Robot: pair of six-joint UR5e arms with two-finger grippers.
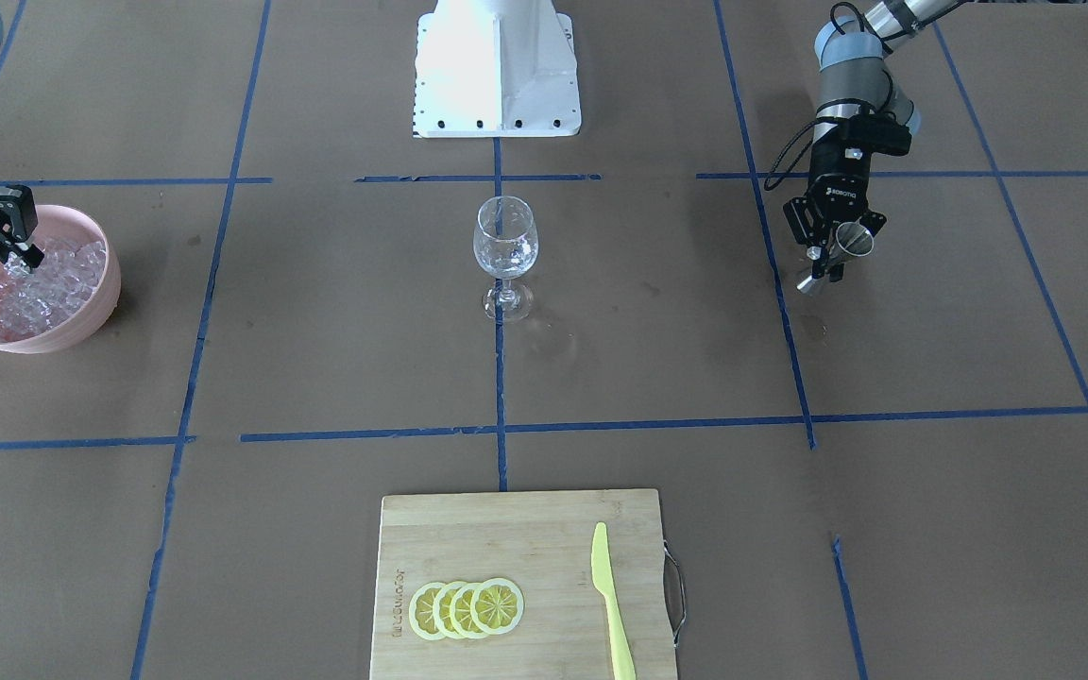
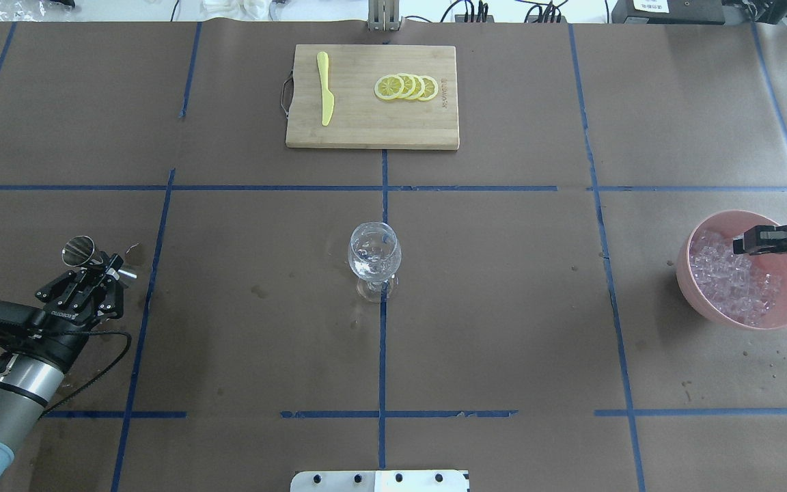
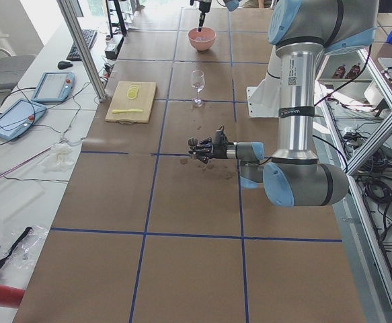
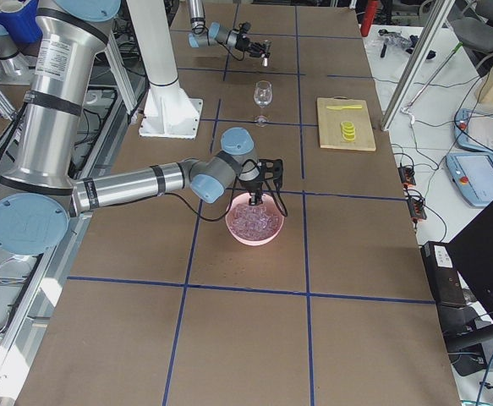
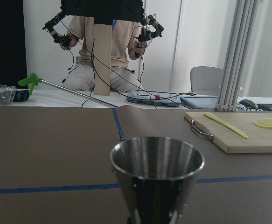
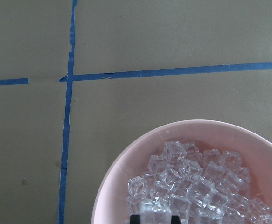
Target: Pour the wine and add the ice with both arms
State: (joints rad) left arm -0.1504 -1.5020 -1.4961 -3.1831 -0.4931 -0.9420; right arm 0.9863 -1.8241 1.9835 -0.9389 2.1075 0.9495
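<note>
brown paper table [image 1: 317,359] taped in blue squares. i see my left gripper [image 1: 832,250] clenched around a steel jigger [image 1: 854,241] held off the surface. my right gripper [image 1: 23,260] is above the pink bowl [image 1: 81,321], fingers pinching one cube over the ice [image 1: 53,283]. the wine glass [image 1: 505,247] stands at centre.

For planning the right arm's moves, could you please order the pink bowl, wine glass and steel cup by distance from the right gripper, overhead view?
1. pink bowl, at right; the right gripper hovers over its ice.
2. wine glass, table centre.
3. steel cup, far left, in the left gripper.
</note>
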